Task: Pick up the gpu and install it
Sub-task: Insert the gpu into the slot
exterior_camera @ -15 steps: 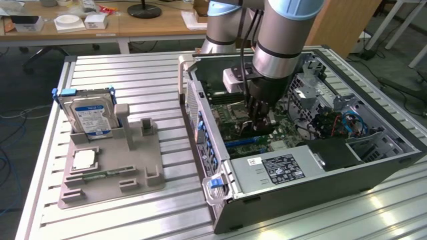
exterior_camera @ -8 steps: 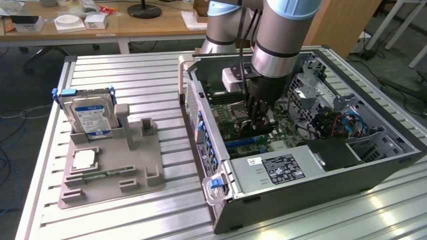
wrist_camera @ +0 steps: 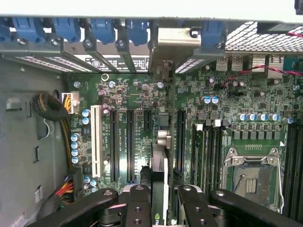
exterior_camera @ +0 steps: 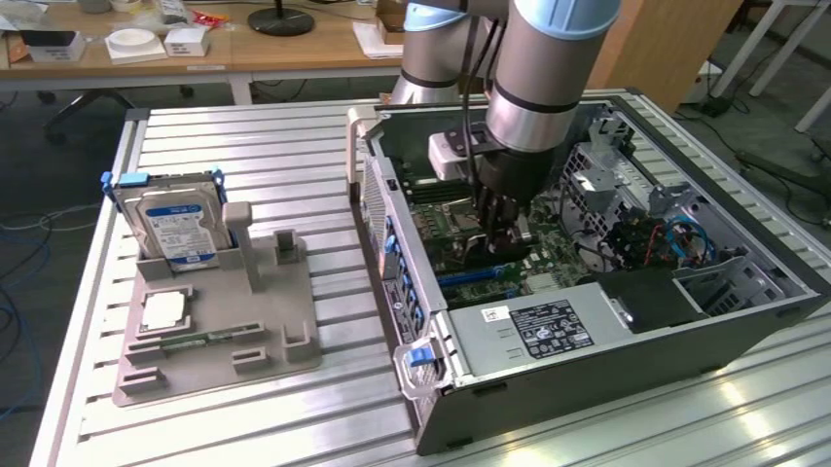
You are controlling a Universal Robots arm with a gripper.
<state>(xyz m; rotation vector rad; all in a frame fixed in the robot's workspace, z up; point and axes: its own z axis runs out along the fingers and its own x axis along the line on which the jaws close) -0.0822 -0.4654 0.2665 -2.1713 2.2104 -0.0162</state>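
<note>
pinching the gpu (wrist_camera: 160, 179) edge-on between its 2 black fingers (wrist_camera: 137, 203), the gripper (wrist_camera: 159, 208) reaches down into the open computer case (exterior_camera: 624, 341); in the wrist view the card stands upright as a narrow strip running from the fingers toward the case's rear wall, its metal bracket (wrist_camera: 175, 40) up against the slot openings there, directly over the green motherboard (wrist_camera: 218, 118). whether the card is fully seated in a slot cannot be told. beside it on the board lie the long black expansion slots (wrist_camera: 129, 142), 1 white slot (wrist_camera: 97, 142) and the empty cpu socket (wrist_camera: 253, 177). in the exterior view the grey arm (exterior_camera: 539, 88) comes down into the case, and the power supply (exterior_camera: 539, 326) sits at the near end. well apart, toward the exterior view's left, a grey parts holder (exterior_camera: 221, 331) on the slatted table (exterior_camera: 234, 146) carries a hard drive (exterior_camera: 175, 224) standing upright and a small memory stick (exterior_camera: 195, 342) standing on its long edge
</note>
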